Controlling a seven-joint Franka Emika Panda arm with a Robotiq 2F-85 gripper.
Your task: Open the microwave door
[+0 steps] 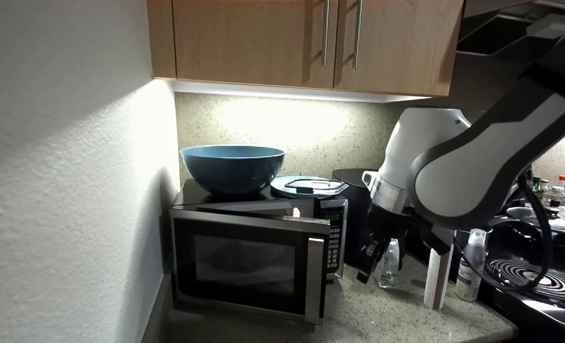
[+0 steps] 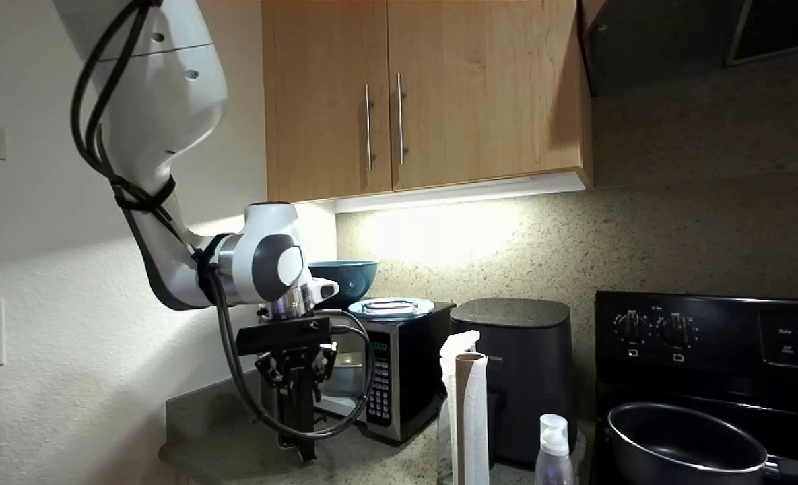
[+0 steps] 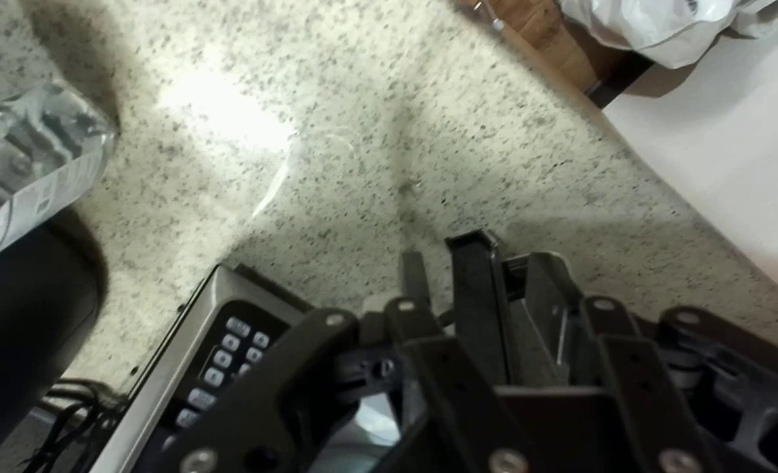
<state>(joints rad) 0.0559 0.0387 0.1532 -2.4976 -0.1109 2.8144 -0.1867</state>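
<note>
The microwave door point(image 1: 244, 267), a steel-framed panel with a dark window, stands partly open, swung out from the microwave point(image 1: 335, 238). Its steel handle point(image 1: 315, 281) faces the front. In an exterior view the door point(image 2: 302, 421) shows nearly edge-on, and a bowl shows inside the cavity. My gripper point(image 1: 380, 267) is open, to the right of the door's free edge, with a gap between them in that view. In the wrist view the door's free edge point(image 3: 477, 295) shows between the fingers of my gripper point(image 3: 487, 269). The right fingertip is hard to make out there.
A blue bowl point(image 1: 232, 171) and light blue plates point(image 1: 306, 189) sit on the microwave. A clear bottle point(image 3: 31, 157), a black appliance point(image 2: 516, 377), a paper roll point(image 2: 471, 417) and a spray can point(image 1: 470, 271) stand to the right. A wall point(image 1: 72, 190) is at left.
</note>
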